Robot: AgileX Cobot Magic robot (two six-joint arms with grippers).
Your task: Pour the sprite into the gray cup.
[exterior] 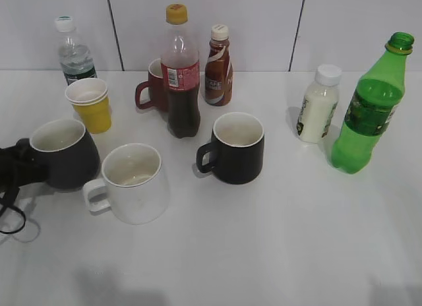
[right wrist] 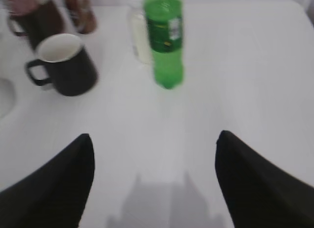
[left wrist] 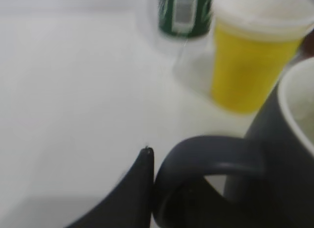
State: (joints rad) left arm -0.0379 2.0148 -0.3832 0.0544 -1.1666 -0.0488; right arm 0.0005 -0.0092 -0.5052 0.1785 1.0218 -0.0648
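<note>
The sprite is translucent green with a green-yellow label. The gray cup is dark charcoal outside, cream-white inside. The cola bottle has a yellow cap and red label. The paper cup is yellow. The table is white.

Far right I see the sprite, a small bottle just left. Centre: a mug, cola bottle behind. Far left: the gray cup, another mug right-front of it.
</note>
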